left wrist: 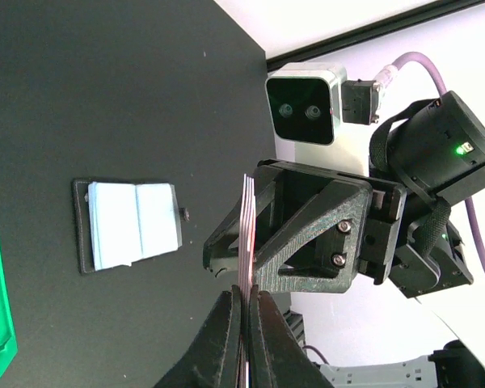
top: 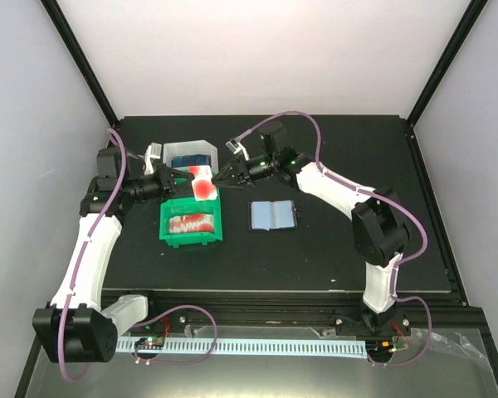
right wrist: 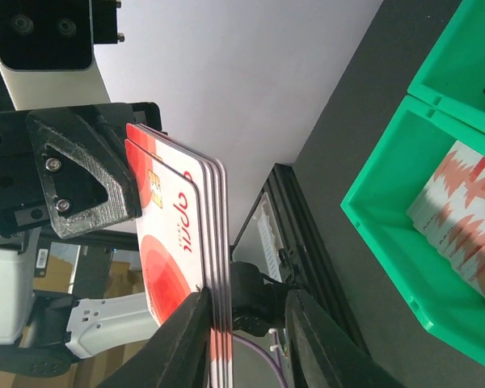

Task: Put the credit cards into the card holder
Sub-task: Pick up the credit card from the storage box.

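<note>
Now, left claw [left wrist: 244,311]: clamped shut on credit cards [right wrist: 178,242] stack
right claw [right wrist: 246,303]: open, straddling that stack's edge
card holder [top: 273,215]: spread open, near right claw

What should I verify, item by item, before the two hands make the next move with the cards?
1. Left hand clamped on the stack of red-and-white plastic cards: ok.
2. Right hand placed around the stack's free edge: ok.
3. Right hand closed on the cards: not ok, a gap shows on one side.
4. One card separated from the stack: not ok, several edges lie together.
5. Black folding card holder with light blue inside open on the table: ok.
6. Its pockets free: cannot tell.
</note>
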